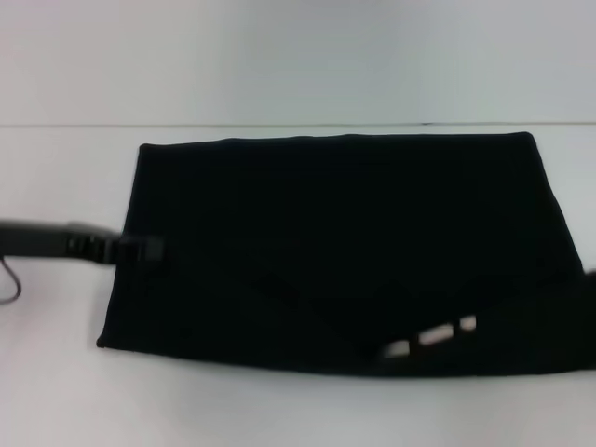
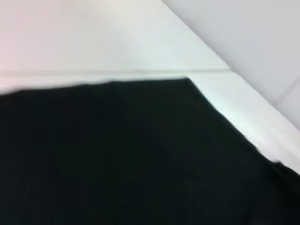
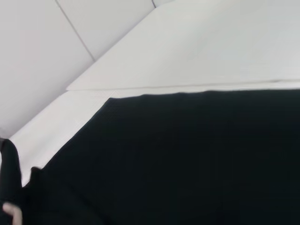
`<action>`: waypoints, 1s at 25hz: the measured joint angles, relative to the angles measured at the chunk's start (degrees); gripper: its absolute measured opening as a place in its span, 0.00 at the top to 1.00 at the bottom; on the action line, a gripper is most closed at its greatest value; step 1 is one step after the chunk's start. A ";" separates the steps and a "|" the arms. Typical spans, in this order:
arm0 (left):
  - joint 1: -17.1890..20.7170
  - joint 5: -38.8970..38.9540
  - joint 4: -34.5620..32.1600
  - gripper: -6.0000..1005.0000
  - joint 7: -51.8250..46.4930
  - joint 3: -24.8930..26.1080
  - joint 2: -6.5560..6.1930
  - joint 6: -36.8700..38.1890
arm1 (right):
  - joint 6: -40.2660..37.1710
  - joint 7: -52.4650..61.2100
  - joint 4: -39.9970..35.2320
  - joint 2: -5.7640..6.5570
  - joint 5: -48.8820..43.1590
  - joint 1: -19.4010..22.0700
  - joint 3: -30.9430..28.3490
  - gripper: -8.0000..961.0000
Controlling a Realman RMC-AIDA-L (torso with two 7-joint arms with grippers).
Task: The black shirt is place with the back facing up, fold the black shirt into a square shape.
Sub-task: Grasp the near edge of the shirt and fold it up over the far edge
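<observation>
The black shirt (image 1: 335, 242) lies partly lifted on the white table (image 1: 56, 391) as a wide folded rectangle, with straight far and near edges. My left gripper (image 1: 142, 249) reaches in from the left and sits at the shirt's left edge, about halfway along it. My right gripper (image 1: 410, 345) is at the shirt's right end, outside the head view. The shirt is black, and only a few pale marks on it stand out. The shirt (image 2: 131, 159) fills the left wrist view, with one far corner showing. In the right wrist view the shirt (image 3: 187, 159) shows another far corner.
The table's far edge (image 1: 298, 124) meets a pale wall just behind the shirt. A thin black cable (image 1: 11, 279) hangs under my left arm. Bare table surrounds the shirt on the left and front.
</observation>
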State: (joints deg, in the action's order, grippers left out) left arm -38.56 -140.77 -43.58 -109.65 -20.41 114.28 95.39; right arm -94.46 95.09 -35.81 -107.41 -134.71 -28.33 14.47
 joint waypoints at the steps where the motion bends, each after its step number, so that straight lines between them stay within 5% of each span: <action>1: -0.47 0.06 0.01 0.99 -0.24 -0.01 -0.05 -1.50 | 1.34 1.37 0.00 0.09 -0.02 -0.94 0.87 0.99; 16: -5.66 -0.25 5.10 0.99 -4.98 -7.23 -0.36 -24.93 | 26.16 14.47 5.87 -0.90 -0.03 -11.49 15.90 0.99; 25: -7.55 -0.30 6.78 1.00 -7.91 -15.44 0.07 -36.47 | 44.37 14.64 12.11 -2.33 0.58 -18.52 16.56 0.99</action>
State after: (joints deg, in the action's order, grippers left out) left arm -46.11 -141.07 -36.80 -117.56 -35.84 114.35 58.92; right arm -50.09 109.73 -23.70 -109.74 -134.13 -46.85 31.03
